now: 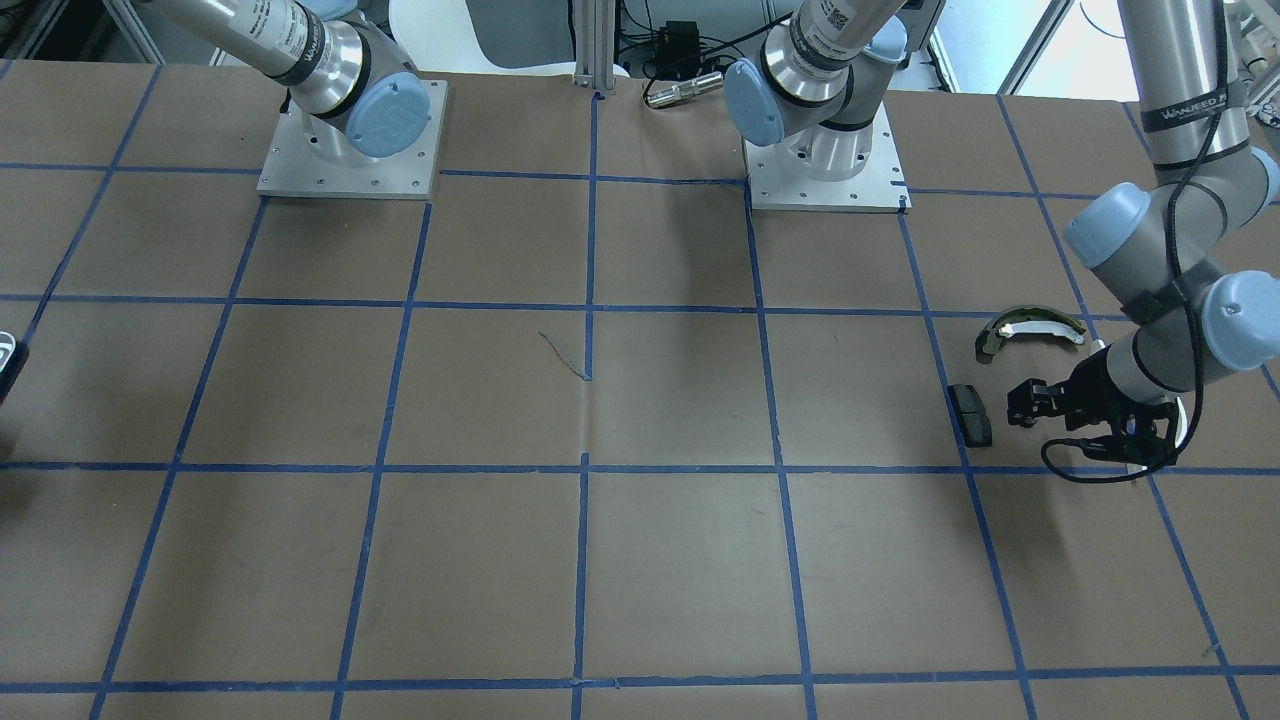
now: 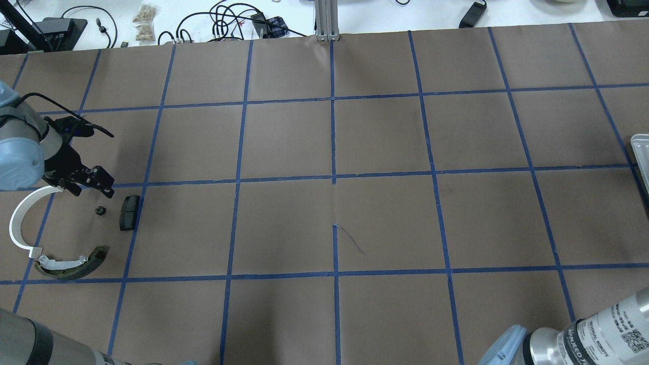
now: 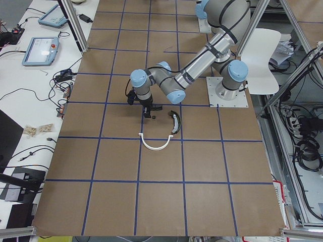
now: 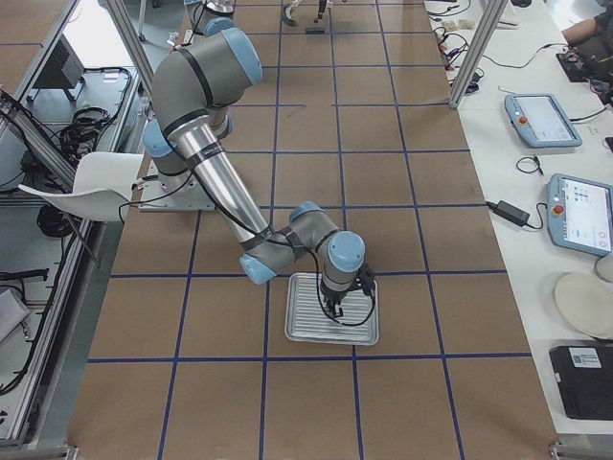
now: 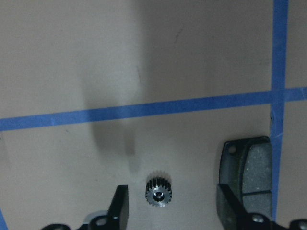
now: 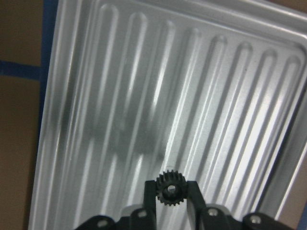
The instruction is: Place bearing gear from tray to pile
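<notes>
My right gripper [image 6: 170,192] is shut on a small black toothed bearing gear [image 6: 169,186] just above the ridged metal tray [image 6: 120,96]; the exterior right view shows it over the tray [image 4: 306,331]. My left gripper [image 5: 172,208] is open, and a second gear [image 5: 159,192] lies on the table between its fingers. In the overhead view this gripper [image 2: 94,188] hovers over the pile: gear [image 2: 100,210], black pad [image 2: 129,213], white plastic arc [image 2: 17,223] and olive-and-white shoe piece [image 2: 76,264].
The table is brown paper with a blue tape grid [image 2: 333,177]. The tray's corner shows at the overhead view's right edge [image 2: 640,152]. Cables and small items lie beyond the far table edge [image 2: 228,20]. Both arm bases stand on plates [image 1: 350,140].
</notes>
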